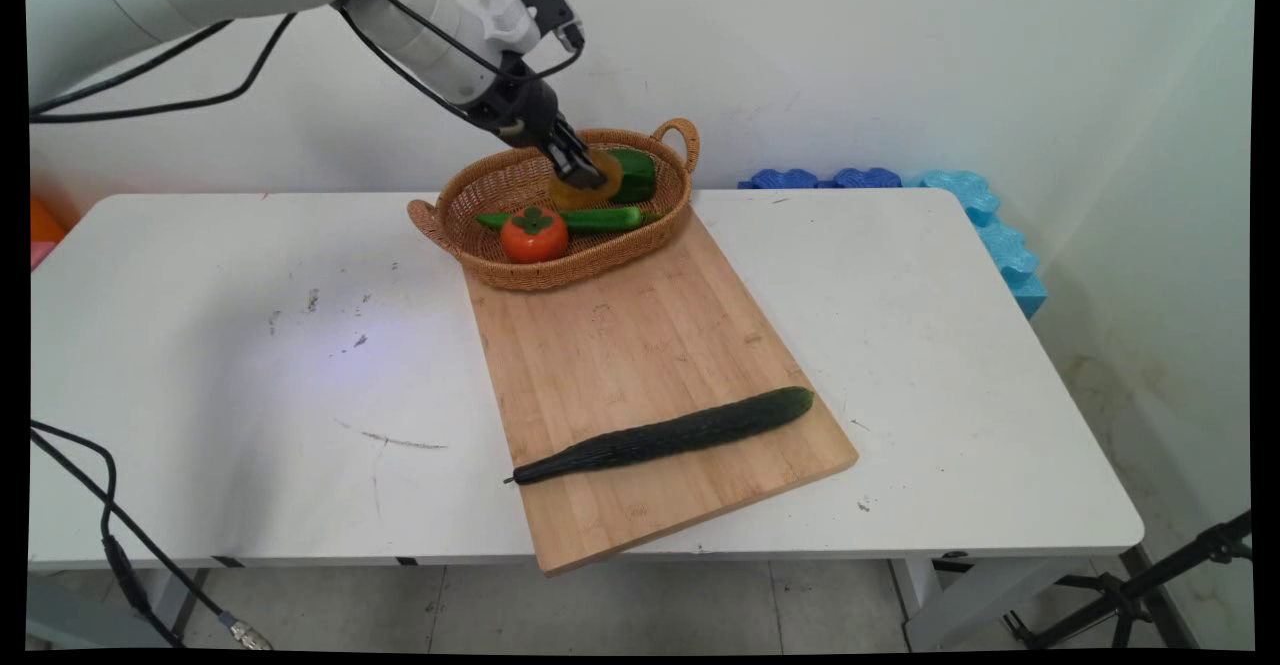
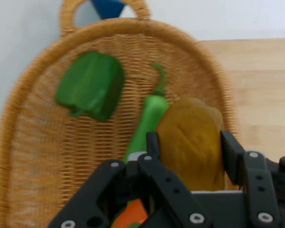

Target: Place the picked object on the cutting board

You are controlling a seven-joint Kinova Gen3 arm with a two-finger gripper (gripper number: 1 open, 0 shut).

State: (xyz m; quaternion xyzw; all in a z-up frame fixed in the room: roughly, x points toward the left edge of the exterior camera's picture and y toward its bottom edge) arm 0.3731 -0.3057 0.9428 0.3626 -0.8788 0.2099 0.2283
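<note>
In the main view your gripper has its fingers closed on a yellow-brown rounded fruit (its kind is hard to tell), held over the far middle of the wicker basket. Just right of it in the basket lies a green bell pepper; nearer lies a slim green chili, and an orange persimmon sits at the near side. The basket rests on the far end of a wooden cutting board, and a long dark cucumber lies across the board's near end, all on the white surface. The arm slopes down from the upper left.

In the hand view your fingers clamp the fruit on both sides, above the basket, with the bell pepper and chili beyond.
</note>
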